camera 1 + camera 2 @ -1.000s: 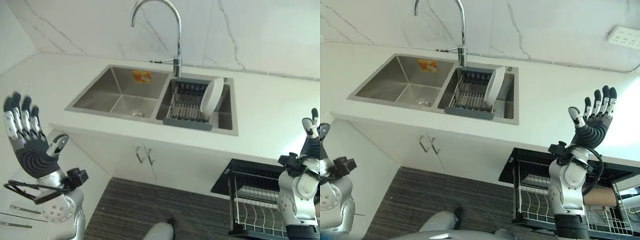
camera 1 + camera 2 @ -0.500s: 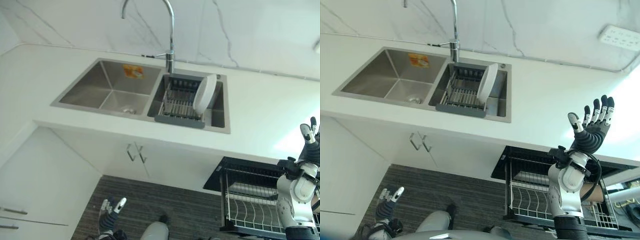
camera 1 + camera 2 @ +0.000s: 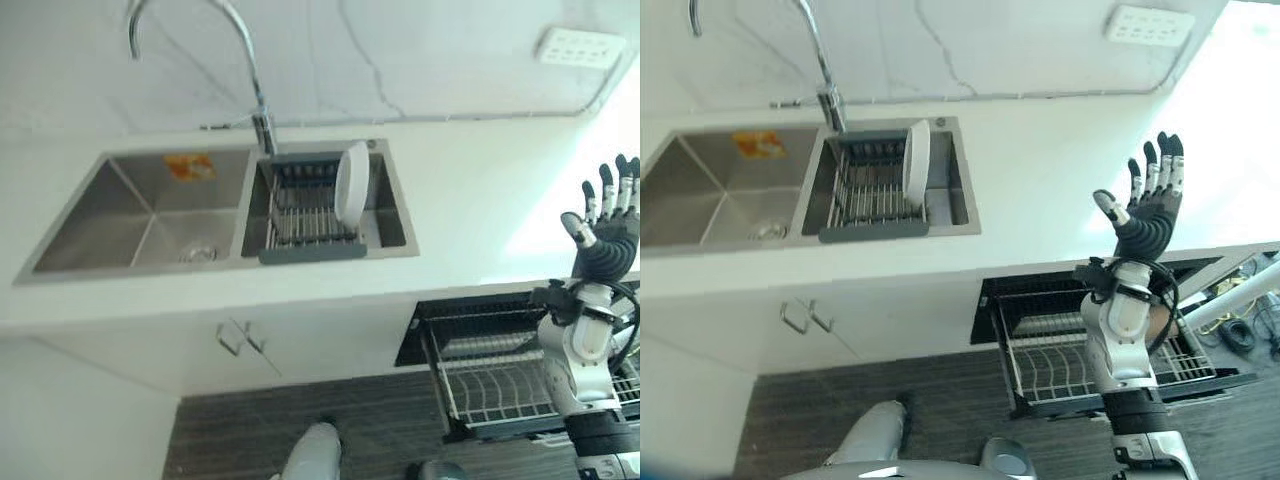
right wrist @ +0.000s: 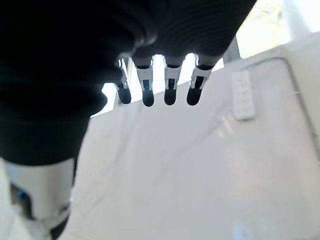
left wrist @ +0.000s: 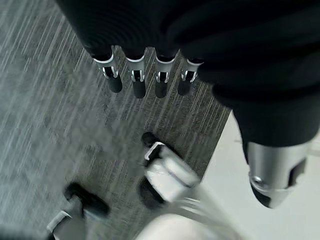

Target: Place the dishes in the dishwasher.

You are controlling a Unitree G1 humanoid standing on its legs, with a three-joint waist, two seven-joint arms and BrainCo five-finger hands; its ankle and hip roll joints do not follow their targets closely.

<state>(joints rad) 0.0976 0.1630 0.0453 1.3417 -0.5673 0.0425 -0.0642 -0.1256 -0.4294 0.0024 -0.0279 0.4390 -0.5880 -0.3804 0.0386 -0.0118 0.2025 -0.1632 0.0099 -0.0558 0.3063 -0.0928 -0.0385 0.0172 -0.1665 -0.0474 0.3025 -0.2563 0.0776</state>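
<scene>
A white plate (image 3: 352,183) stands on edge in the grey wire dish rack (image 3: 305,215) in the right basin of the steel sink (image 3: 60,270). To the lower right, below the counter, the dishwasher's wire rack (image 3: 490,370) is pulled out; it looks bare of dishes. My right hand (image 3: 605,228) is raised above that rack, open, fingers (image 4: 169,86) straight, holding nothing, far to the right of the plate. My left hand hangs low over the striped floor, its fingers (image 5: 135,80) straight and apart, nothing in it.
A tall curved faucet (image 3: 255,95) rises behind the sink. The left basin (image 3: 140,215) has an orange sticker. White cupboard doors with handles (image 3: 240,338) sit under the sink. A wall socket (image 3: 578,45) is at the back right. White counter (image 3: 480,210) lies between sink and dishwasher.
The camera has swung to the right, so the sink sits further left. My left hand dropped from its raised pose down toward the floor. My right hand stays raised and open.
</scene>
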